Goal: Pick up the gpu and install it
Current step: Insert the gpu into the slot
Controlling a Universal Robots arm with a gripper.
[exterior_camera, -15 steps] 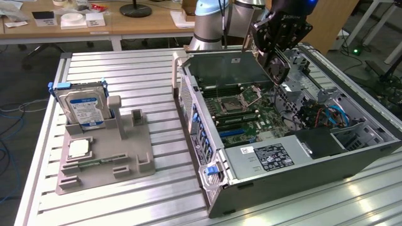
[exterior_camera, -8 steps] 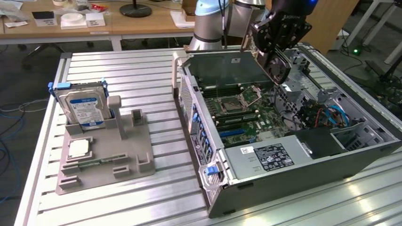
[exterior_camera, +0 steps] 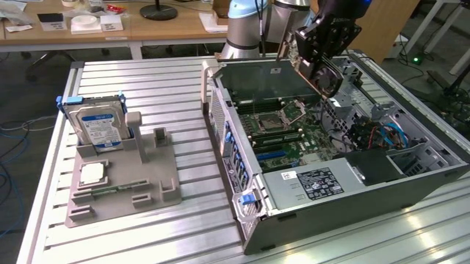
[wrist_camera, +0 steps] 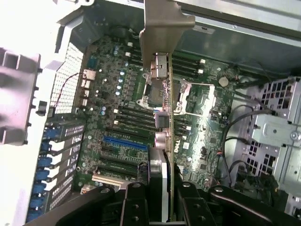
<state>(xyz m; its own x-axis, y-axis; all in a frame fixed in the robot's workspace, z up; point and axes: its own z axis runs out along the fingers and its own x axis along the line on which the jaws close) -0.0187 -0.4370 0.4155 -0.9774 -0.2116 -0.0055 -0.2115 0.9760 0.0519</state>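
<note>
Apparently tight on gpu (wrist_camera: 163, 33), end effector (wrist_camera: 161, 190) aslant above motherboard (wrist_camera: 120, 106).

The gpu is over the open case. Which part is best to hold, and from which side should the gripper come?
Hold the long edge facing away from the motherboard, clamping its two flat faces, coming from above. The gpu is thin and edge-on to the board, so this leaves its metal bracket and slot edge free. The gripper holds it so.

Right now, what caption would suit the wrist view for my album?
The gripper holds the gpu edge-on above the motherboard inside the open computer case.
</note>
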